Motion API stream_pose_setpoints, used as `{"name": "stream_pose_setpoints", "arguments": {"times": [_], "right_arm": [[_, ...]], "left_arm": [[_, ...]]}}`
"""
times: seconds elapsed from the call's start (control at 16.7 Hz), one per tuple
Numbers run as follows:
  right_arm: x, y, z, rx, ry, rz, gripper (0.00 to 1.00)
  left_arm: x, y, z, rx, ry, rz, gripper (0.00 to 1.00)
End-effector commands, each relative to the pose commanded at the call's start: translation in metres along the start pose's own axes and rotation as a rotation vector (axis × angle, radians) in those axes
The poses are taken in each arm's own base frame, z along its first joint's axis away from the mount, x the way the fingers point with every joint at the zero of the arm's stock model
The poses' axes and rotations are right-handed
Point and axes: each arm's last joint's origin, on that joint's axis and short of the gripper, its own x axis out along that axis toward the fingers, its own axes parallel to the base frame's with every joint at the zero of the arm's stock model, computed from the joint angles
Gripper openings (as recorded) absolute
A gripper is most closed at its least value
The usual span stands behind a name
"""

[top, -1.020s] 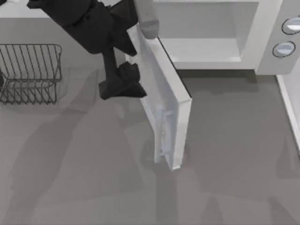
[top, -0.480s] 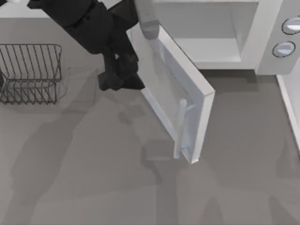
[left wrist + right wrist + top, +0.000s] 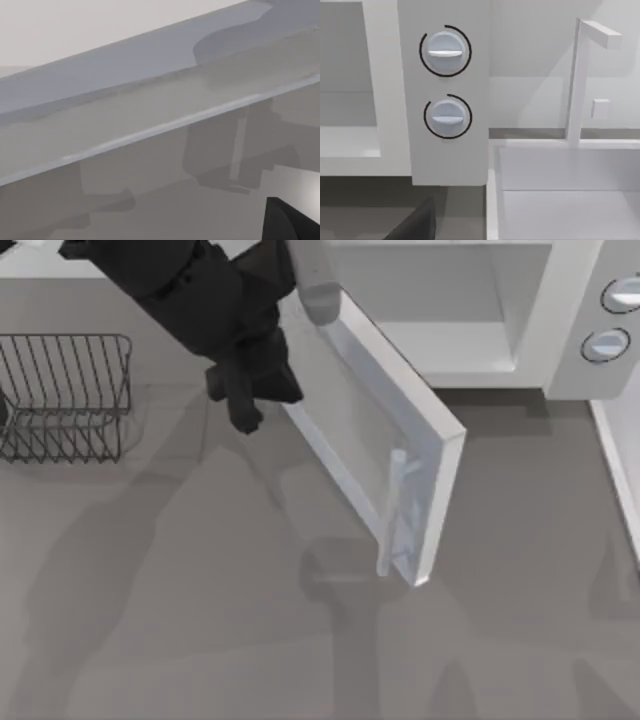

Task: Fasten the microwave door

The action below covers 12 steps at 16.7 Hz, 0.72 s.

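The microwave door (image 3: 375,430) stands partly open, hinged at the left of the open cavity (image 3: 440,310) and angled out over the table. Its pale bar handle (image 3: 395,510) is near the free edge. My left gripper (image 3: 245,390) hangs just left of the door's outer face, near the hinge end; I cannot tell whether it touches. The left wrist view looks closely along the door panel (image 3: 150,115), with a dark fingertip (image 3: 290,220) at one corner. The right wrist view faces the microwave body's two round knobs (image 3: 445,50), with a dark edge of the right gripper (image 3: 417,225) low in the picture.
A wire rack (image 3: 65,395) sits on the table at the left. A white sink basin (image 3: 560,190) with a faucet (image 3: 577,80) adjoins the microwave on the right. Open grey table (image 3: 200,620) lies in front of the door.
The door's free edge has swung right, towards the cavity, mostly in the first half second. My left gripper has drawn back towards the microwave's hinge side.
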Motion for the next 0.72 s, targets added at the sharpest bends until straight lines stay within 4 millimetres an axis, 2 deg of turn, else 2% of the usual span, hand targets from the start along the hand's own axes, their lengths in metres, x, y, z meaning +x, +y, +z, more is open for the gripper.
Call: {"name": "stream_pose_setpoints", "arguments": {"times": [0.48,0.72], "right_arm": [[0.000,0.000,0.000,0.000,0.000,0.000,1.00],[0.000,0.000,0.000,0.000,0.000,0.000,1.00]], "left_arm": [[0.000,0.000,0.000,-0.002,0.000,0.000,0.00],[0.009,-0.002,0.013,-0.006,0.003,-0.002,0.00]]}}
